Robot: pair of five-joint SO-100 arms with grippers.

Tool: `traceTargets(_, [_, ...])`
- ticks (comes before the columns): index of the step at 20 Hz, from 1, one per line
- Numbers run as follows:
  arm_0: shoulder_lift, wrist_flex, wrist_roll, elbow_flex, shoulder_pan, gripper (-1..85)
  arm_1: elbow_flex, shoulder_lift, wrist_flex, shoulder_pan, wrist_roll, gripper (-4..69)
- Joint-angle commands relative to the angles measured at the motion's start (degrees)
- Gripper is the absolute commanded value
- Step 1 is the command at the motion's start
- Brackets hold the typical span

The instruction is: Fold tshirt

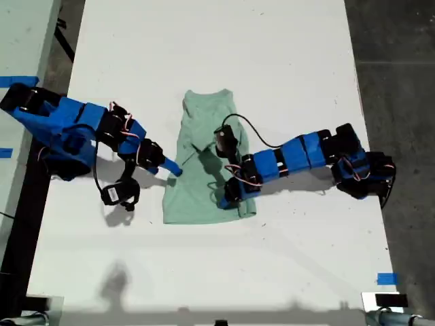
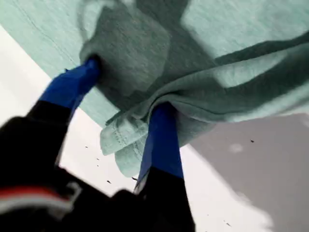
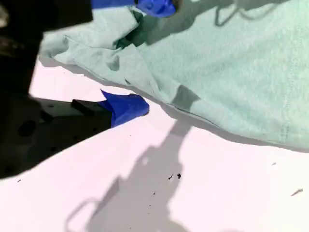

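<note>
Lab: taped white table (image 1: 204, 54)

The tshirt (image 1: 204, 163) is being kept mid-table (image 1: 285, 61), flanked by my second gripper (image 1: 175, 168) at its edge on the exterior view's left and my first gripper (image 1: 228, 197) over its lower right corner

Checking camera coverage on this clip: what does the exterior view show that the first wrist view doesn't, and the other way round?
Only the exterior view shows the whole tshirt lying narrow on the white table, both blue arms, and blue tape at the table edge. Only the first wrist view shows my first gripper up close, with a bunched hem of cloth between its blue fingers. Both show the mint-green cloth and the white tabletop.
</note>
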Motion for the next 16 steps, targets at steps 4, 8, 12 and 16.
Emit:
traceTargets(4, [0.18, 0.0, -1.41, -2.72, 1.76, 28.4, -5.45, 13.36, 12.92, -1.76, 0.7, 29.2])
traceTargets(8, [0.09, 0.18, -4.13, -3.34, 4.75, 28.0, -5.27, 23.82, 19.34, -1.93, 0.18, 27.6])
traceTargets(12, [-0.09, 1.67, -6.15, -3.6, 6.5, 27.3, -2.37, 27.07, 20.21, -1.32, -0.7, 26.5])
traceTargets(16, [-4.13, -0.18, -6.24, -3.69, 6.59, 27.0, -1.85, 26.72, 18.9, -1.58, -1.14, 25.8])
